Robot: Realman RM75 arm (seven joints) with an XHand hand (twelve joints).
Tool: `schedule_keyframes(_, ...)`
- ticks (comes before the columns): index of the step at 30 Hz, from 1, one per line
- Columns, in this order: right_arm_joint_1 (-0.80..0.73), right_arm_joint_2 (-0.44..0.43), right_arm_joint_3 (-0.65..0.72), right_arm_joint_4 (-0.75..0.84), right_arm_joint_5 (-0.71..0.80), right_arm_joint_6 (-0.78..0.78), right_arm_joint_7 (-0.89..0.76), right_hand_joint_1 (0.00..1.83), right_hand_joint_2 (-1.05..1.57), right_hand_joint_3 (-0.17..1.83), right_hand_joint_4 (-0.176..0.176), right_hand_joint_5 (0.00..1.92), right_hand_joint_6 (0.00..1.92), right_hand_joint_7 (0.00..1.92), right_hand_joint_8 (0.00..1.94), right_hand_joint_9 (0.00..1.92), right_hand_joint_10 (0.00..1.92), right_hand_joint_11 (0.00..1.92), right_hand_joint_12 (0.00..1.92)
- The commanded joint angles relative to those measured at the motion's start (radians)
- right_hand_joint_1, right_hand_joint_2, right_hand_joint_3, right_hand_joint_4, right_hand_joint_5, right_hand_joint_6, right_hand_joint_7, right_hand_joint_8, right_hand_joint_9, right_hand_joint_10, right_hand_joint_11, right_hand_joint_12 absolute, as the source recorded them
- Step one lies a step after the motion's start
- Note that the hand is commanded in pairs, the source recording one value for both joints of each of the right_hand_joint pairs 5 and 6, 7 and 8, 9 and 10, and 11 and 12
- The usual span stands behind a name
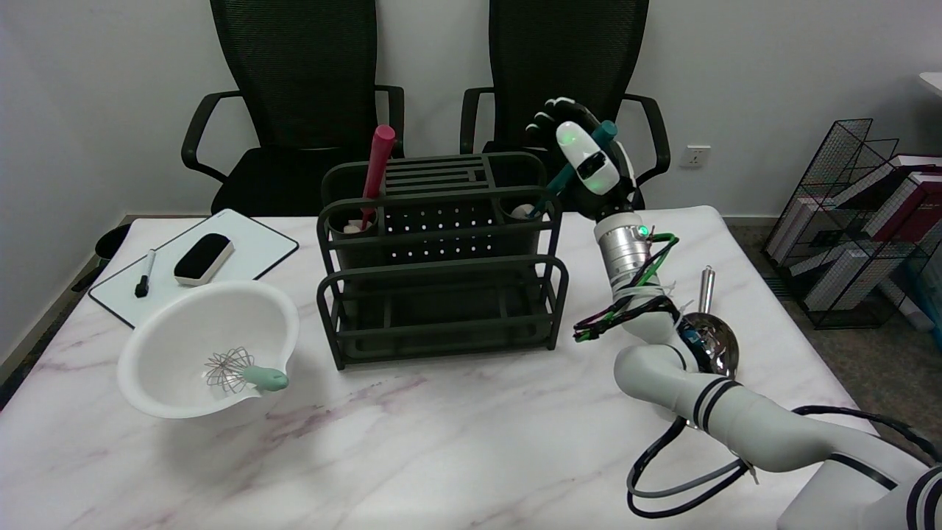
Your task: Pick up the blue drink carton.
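Blue drink carton unseen; right hand (581, 151) clasping teal utensil (570, 171) in rack (441, 258); whisk (239, 372) in bowl (169, 331).

A dark green metal rack (441, 265) stands mid-worktop (456, 442); the white plastic bowl (184, 331) holding a teal-handled wire whisk (243, 372) lies left, the steel ladle (710, 335) right.

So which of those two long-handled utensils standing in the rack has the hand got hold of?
The teal-handled utensil in the rack's right cup: the right hand grips it. The red-handled utensil stands untouched in the left cup.
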Motion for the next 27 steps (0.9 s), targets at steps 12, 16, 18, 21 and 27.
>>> schedule_keyframes(12, 0.014, -0.002, -0.004, -0.006, 0.016, -0.030, -0.003, 1.15, 0.26, 0.93, 0.000, 1.00, 1.00, 1.48, 1.48, 0.85, 0.85, 0.73, 0.73)
schedule_keyframes(16, 0.017, -0.002, -0.004, -0.010, 0.016, -0.030, -0.002, 1.14, 0.30, 0.93, 0.000, 1.05, 1.05, 1.52, 1.52, 1.07, 1.07, 0.76, 0.76)
schedule_keyframes(18, 0.018, -0.003, -0.004, -0.013, 0.016, -0.030, -0.002, 1.14, 0.32, 0.90, 0.000, 1.07, 1.07, 1.54, 1.54, 1.22, 1.22, 0.91, 0.91)
schedule_keyframes(21, 0.018, -0.003, -0.004, -0.013, 0.016, -0.030, 0.001, 1.14, 0.33, 0.91, 0.000, 1.12, 1.12, 1.54, 1.54, 1.29, 1.29, 1.13, 1.13)
schedule_keyframes(27, 0.018, -0.003, -0.004, -0.013, 0.016, -0.030, 0.001, 1.13, 0.37, 0.96, 0.000, 1.36, 1.36, 1.54, 1.54, 1.35, 1.35, 1.26, 1.26)
